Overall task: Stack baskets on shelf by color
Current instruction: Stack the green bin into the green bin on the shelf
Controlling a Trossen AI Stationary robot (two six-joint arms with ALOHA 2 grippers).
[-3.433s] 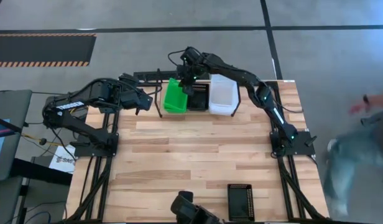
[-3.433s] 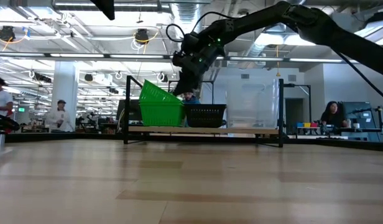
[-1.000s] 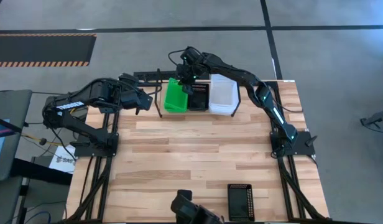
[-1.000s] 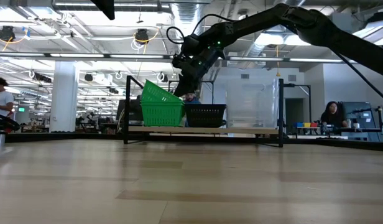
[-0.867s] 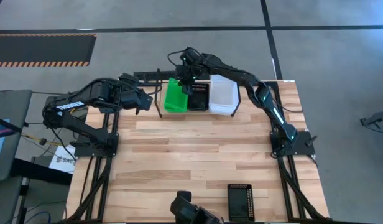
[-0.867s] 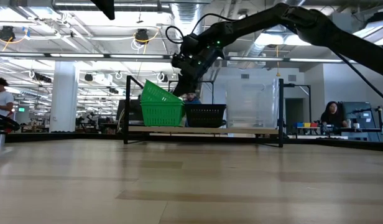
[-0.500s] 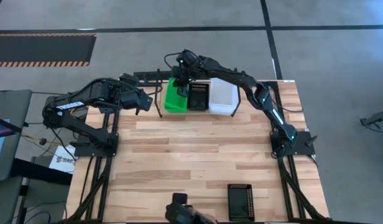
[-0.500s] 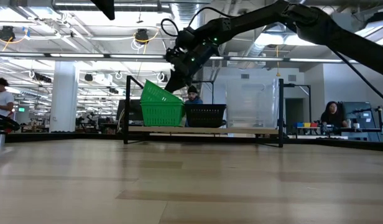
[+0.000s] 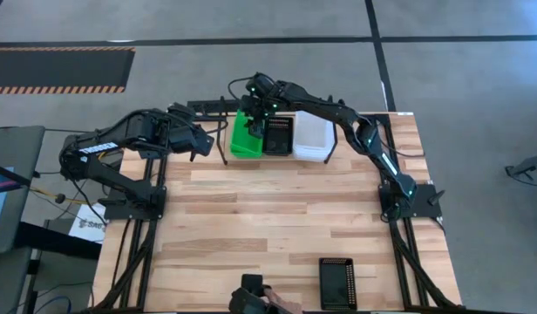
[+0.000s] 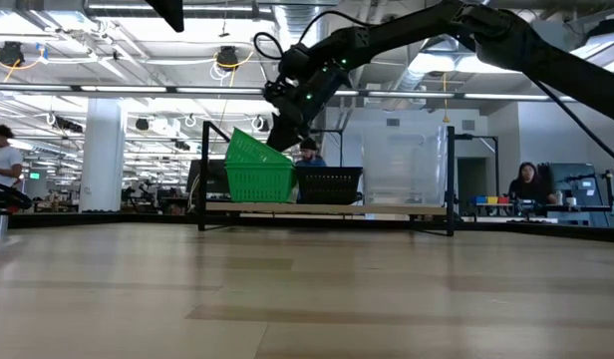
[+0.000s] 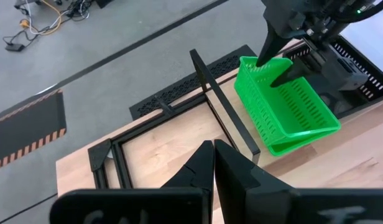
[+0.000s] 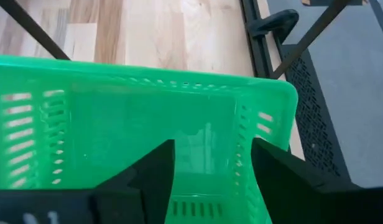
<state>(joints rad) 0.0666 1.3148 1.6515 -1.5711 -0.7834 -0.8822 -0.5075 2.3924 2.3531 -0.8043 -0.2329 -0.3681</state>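
The right hand (image 12: 207,171) hangs just above the green baskets (image 9: 245,135), fingers spread wide and holding nothing. Those sit stacked at one end of the shelf (image 10: 327,208), the top one tilted, with black baskets (image 9: 278,136) and clear baskets (image 9: 311,135) alongside. The left hand (image 11: 214,163), pressed shut and empty, waits well apart beside the shelf.

Three groups of baskets are sitting side by side on the shelf (image 9: 223,139) at the upper middle of the high view: green baskets (image 9: 246,135) on the left with the top one tilting, black mesh baskets (image 9: 278,136) in the middle, clear baskets (image 9: 312,136) on the right.
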